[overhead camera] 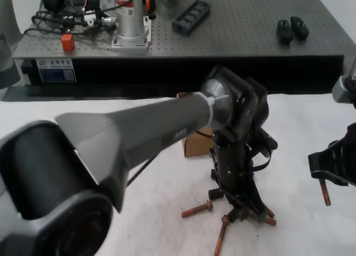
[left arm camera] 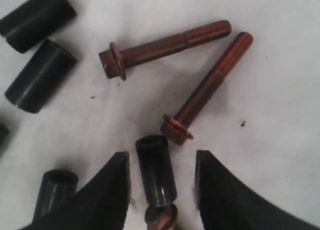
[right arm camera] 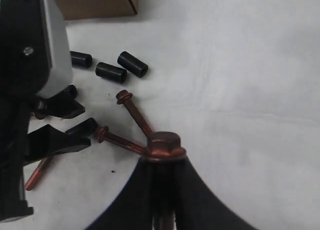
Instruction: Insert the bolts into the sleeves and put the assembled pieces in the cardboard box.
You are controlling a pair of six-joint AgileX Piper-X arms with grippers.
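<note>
1. The left arm [overhead camera: 139,128] crosses the high view from the near left corner to the middle. It covers much of the cardboard box [overhead camera: 194,143], which stands on the white tabletop [overhead camera: 300,128] just behind the arm's wrist.
2. In the high view the left jaws are down among the loose bolts [overhead camera: 197,210], and the arm hides what lies between them. The left wrist view shows it to be a black sleeve [left arm camera: 156,170] lying flat on the tabletop.
3. The left jaws are apart, with a gap on either side of that sleeve. A bolt head [left arm camera: 161,217] sits against the end of the sleeve nearer the camera. Whether its shank is inside cannot be told.
4. Just past the sleeve, two of the loose bolts lie at an angle to each other, their threaded tips close together. Spare sleeves [left arm camera: 42,75] lie off to one side.
5. The right wrist view shows a corner of the cardboard box with a row of three sleeves [right arm camera: 111,72] near it, between the box and the bolts.
6. At the right edge of the high view, the right jaws are clamped on a held bolt [right arm camera: 165,146]. Its head sits at the fingertips. In the high view its shank hangs down, clear of the tabletop.
</note>
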